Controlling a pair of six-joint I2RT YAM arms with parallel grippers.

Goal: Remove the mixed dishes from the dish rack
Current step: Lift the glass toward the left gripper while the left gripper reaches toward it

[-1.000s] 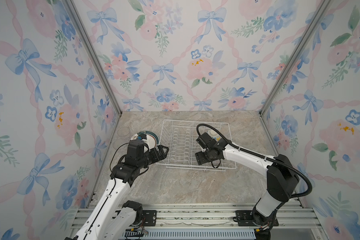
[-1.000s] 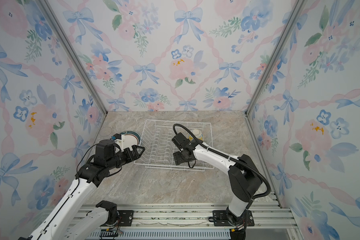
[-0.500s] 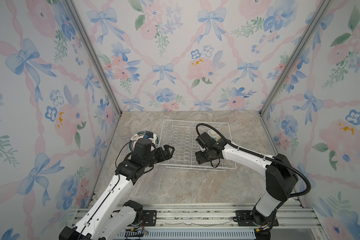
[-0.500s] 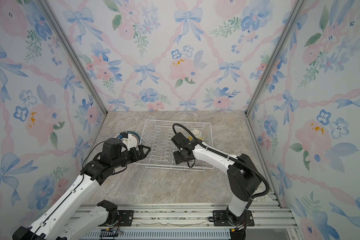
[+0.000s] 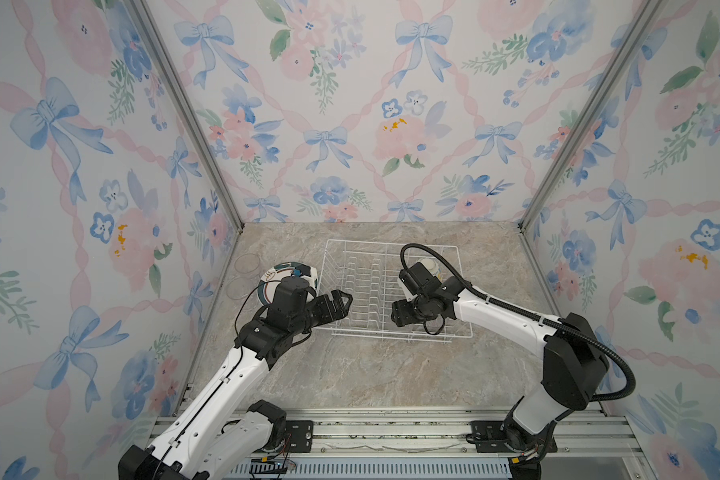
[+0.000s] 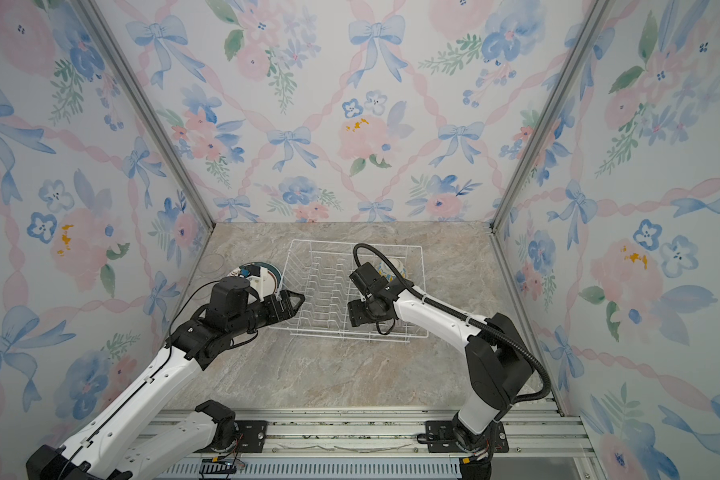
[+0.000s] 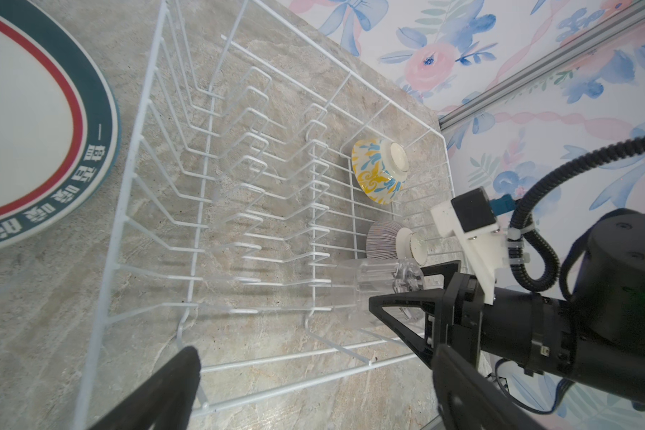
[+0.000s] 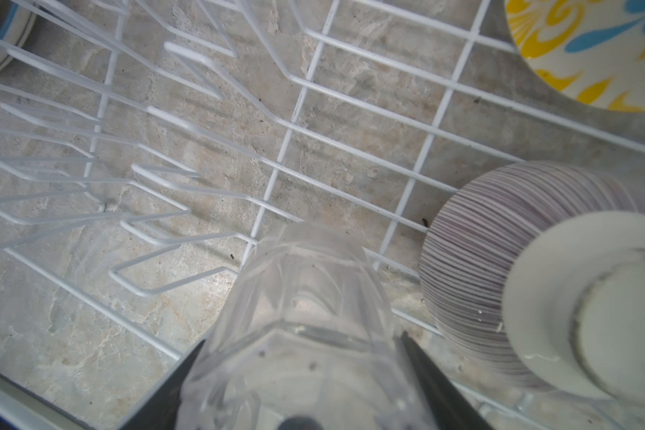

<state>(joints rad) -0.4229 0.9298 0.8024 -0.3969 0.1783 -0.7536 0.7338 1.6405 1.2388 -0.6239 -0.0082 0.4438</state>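
- Glass cup point(image 8: 306, 298) sits in the dish rack point(image 5: 366, 241), toward its right end, just beside the purplish striped bowl point(image 8: 481, 253).
- Right gripper point(image 8: 303, 337) jaws grasp the cup near its base.
- Left gripper point(image 5: 344, 300) hovers at the rack's left edge, jaws released.
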